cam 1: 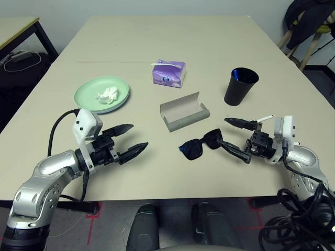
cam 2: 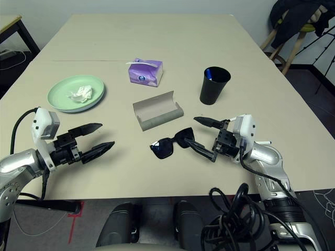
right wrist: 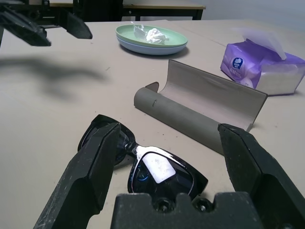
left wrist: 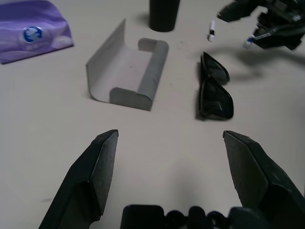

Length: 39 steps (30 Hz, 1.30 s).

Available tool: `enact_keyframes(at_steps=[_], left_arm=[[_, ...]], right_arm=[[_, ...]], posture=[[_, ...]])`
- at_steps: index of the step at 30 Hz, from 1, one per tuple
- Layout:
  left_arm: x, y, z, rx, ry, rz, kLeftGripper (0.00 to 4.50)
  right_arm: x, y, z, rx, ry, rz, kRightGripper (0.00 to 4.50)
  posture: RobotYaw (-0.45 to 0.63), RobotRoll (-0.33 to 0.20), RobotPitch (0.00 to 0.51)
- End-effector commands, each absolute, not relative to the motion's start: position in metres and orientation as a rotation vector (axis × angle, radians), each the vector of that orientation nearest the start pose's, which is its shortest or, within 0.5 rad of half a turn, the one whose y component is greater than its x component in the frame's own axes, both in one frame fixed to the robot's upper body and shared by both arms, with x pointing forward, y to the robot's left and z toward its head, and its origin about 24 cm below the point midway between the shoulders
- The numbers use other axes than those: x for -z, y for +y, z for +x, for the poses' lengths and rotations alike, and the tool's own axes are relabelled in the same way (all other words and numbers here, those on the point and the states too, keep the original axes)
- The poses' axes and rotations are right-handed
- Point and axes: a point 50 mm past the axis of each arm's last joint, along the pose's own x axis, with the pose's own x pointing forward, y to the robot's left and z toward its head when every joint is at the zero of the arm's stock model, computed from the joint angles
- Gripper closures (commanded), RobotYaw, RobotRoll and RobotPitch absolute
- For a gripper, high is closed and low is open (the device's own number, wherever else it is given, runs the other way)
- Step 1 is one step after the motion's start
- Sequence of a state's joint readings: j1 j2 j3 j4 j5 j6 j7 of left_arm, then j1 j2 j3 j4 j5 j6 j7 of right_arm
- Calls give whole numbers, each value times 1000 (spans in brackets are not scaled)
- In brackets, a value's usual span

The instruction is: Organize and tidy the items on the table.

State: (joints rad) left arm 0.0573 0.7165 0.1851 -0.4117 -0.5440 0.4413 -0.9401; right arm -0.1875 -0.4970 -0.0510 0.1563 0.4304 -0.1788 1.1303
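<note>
Between my two end effectors, on the beige worktop (cam 1: 220, 47), lie the black sunglasses (cam 1: 201, 145), folded, lenses up. My right end effector (cam 1: 236, 139) is fully open and holds nothing, its fingers standing to either side of the near end of the sunglasses without touching them. My left end effector (cam 1: 131, 139) is likewise fully open and empty, near the front edge.

Recommended procedure: advance the right end effector until both fingers bracket the frame, close gently, lift clear, then lower the sunglasses into the grey case (cam 1: 184, 112), which lies open just beyond them.

Elsewhere on the worktop: a green plate (cam 1: 88, 93) stacked on a blue one, carrying a crumpled tissue (cam 1: 107, 95); a black cup (cam 1: 240, 86); a purple tissue box (cam 1: 168, 72). Surface is matte and plain. A second table (cam 1: 15, 26) stands at the far left.
</note>
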Motion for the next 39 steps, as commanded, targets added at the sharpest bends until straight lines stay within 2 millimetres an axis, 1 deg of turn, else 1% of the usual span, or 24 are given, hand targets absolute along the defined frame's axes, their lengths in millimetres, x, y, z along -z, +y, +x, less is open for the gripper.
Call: enact_keyframes(at_steps=[1, 5, 9, 16, 20, 23, 26, 28, 33, 35, 37, 39], left_arm=[[-130, 216, 210, 1058, 149, 228, 47], [-130, 213, 206, 1154, 144, 262, 47], [-129, 212, 206, 1200, 140, 290, 47], [-126, 216, 211, 1212, 122, 310, 47], [-125, 217, 213, 1214, 113, 312, 47], [-125, 218, 214, 1213, 108, 310, 47], [-125, 218, 216, 1197, 91, 300, 47], [-126, 217, 216, 1195, 85, 297, 47], [-126, 219, 216, 1191, 77, 297, 47], [-127, 219, 216, 1180, 64, 302, 47], [-129, 219, 218, 1168, 54, 309, 47], [-130, 218, 219, 1165, 45, 307, 47]], right_arm=[[-104, -209, 261, -1073, -195, -204, 0], [-106, -211, 261, -1079, -193, -210, 0], [-108, -211, 261, -1085, -192, -215, 0], [-113, -213, 258, -1114, -192, -235, 0], [-124, -209, 254, -1185, -176, -252, 0], [-136, -209, 254, -1209, -109, -237, 0], [-149, -211, 258, -1157, -103, -227, 0], [-154, -212, 260, -1142, -74, -237, 0], [-158, -215, 261, -1156, 81, -292, 0], [-159, -216, 262, -1168, 112, -294, 0], [-160, -218, 266, -1132, 136, -315, 0], [-159, -220, 269, -1061, 156, -402, 0]], posture=[[114, 0, 96], [110, 0, 97], [104, 0, 97], [93, 0, 96], [86, 0, 101], [85, 0, 103], [87, 0, 109], [91, 0, 110], [97, 0, 109], [105, 0, 105], [111, 0, 101], [117, 0, 97]])
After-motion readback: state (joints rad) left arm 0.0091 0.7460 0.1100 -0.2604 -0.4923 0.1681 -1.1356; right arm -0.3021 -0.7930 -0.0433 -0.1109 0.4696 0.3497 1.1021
